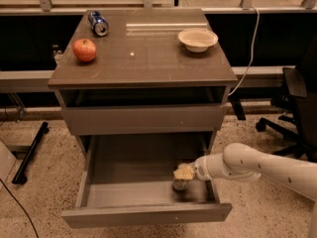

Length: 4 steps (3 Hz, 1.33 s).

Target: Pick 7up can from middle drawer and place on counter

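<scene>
The middle drawer (124, 195) is pulled out wide below the closed upper drawer. The 7up can (180, 184), small and silvery-green, stands upright on the drawer floor near the front right corner. My gripper (183, 173), with pale yellowish tips on a white arm (257, 165) that reaches in from the right, is closing around the can and touches its upper part. The counter (143, 53) is the glossy dark top of the cabinet above.
On the counter are a red apple (84, 49) at the left, a blue can (97, 23) lying at the back left, and a white bowl (197, 38) at the back right. An office chair (297, 98) stands to the right. A cable (251, 58) hangs behind the cabinet.
</scene>
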Motion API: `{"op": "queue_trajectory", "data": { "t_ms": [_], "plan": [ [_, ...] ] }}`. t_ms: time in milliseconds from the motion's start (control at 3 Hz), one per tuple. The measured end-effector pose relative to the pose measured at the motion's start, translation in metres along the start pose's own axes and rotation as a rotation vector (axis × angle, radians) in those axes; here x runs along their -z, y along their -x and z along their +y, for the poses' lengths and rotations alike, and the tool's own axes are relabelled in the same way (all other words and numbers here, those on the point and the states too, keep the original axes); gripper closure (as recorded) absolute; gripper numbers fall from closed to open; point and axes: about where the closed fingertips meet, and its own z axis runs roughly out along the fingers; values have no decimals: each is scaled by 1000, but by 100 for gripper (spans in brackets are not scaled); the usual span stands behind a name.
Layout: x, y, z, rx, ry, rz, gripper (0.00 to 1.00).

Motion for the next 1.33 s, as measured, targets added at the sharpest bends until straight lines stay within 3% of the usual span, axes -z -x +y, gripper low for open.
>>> {"op": "queue_trajectory", "data": {
  "t_ms": [333, 667, 1000, 1333],
  "plan": [
    [38, 22, 23, 96, 8, 0, 100],
    [103, 69, 41, 233, 3, -36, 100],
    [207, 152, 64, 452, 14, -109, 100],
    [271, 200, 69, 559, 23, -128, 100]
  ]
}}
